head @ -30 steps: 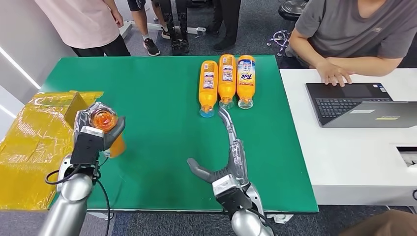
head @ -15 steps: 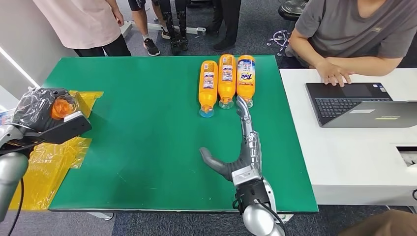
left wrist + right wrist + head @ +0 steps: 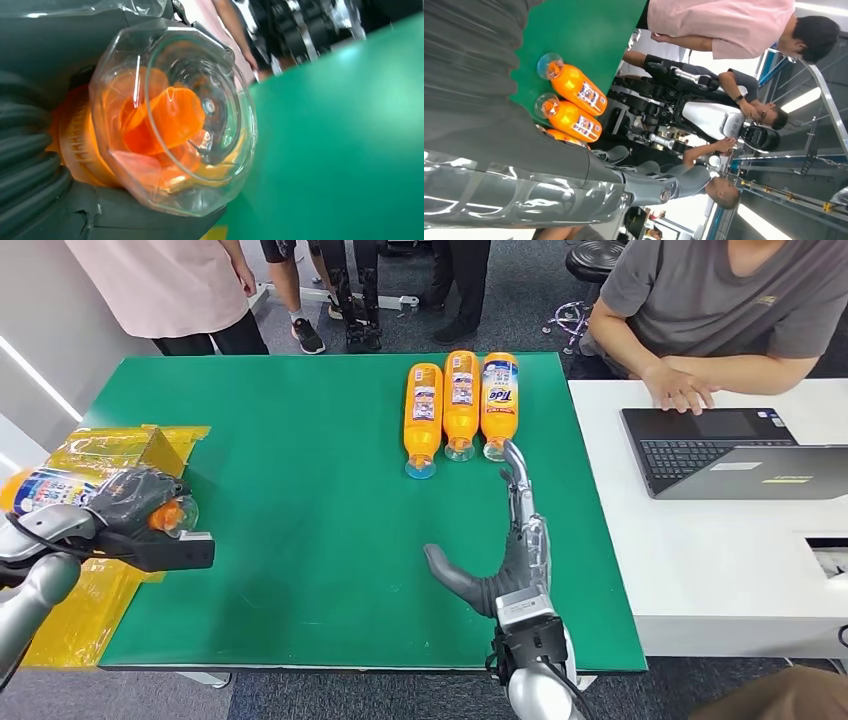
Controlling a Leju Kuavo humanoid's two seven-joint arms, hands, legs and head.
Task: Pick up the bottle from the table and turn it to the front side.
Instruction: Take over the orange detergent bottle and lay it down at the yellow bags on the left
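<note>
My left hand (image 3: 128,512) grips an orange bottle (image 3: 48,490) above the table's left edge, lying sideways with its white label up and its clear cap (image 3: 176,515) toward the table's middle. In the left wrist view the clear cap (image 3: 175,120) sits close up, with the hand (image 3: 35,165) wrapped around the bottle's neck. Three more orange bottles (image 3: 462,400) lie side by side at the table's far middle, caps toward me. My right hand (image 3: 500,565) is open over the green table (image 3: 300,490), its long fingers (image 3: 517,475) reaching almost to the rightmost bottle (image 3: 500,395).
A yellow-wrapped box (image 3: 95,455) sits at the left edge under my left hand. On a white table (image 3: 700,560) to the right, a person types at a laptop (image 3: 720,450). Other people stand beyond the far edge. The right wrist view shows the lying bottles (image 3: 574,90).
My left arm swung the bottle out to the left and tipped it from cap-up to lying sideways. My right hand slid forward and right, toward the rightmost bottle.
</note>
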